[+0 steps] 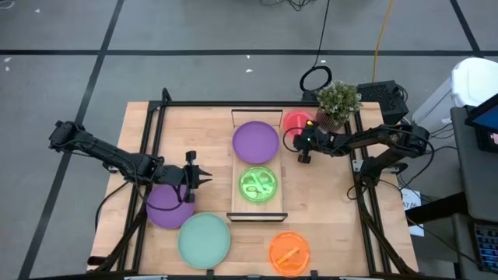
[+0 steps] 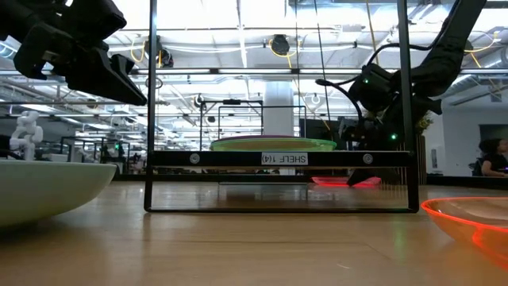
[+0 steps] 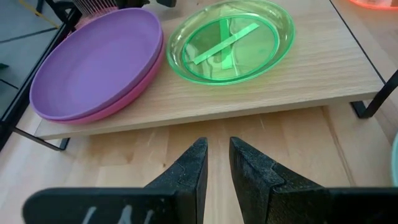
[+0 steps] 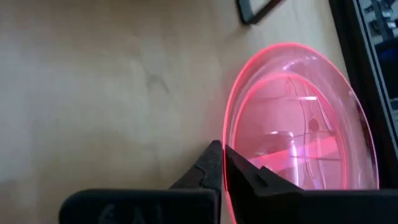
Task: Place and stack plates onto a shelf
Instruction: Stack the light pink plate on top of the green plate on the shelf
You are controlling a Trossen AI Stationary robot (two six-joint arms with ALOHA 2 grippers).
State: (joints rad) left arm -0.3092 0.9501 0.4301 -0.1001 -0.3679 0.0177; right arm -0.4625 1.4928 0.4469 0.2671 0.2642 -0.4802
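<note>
The right gripper has its fingers pinched together on the rim of the red plate, which lies on the table in the upper middle of the high view, just right of the shelf. Taking the thin edge looks like the only workable hold on a flat dish — the rim gives something to clamp.

The left gripper waits at left centre, fingers slightly apart and empty, above a purple plate.

On the shelf a purple plate sits on a magenta one, with the lime plate below them in the picture — presumably large and small stacks are kept apart.

The red plate is translucent, glowing pink, shallow with a raised lip. The mint plate and orange plate lie at the bottom.
</note>
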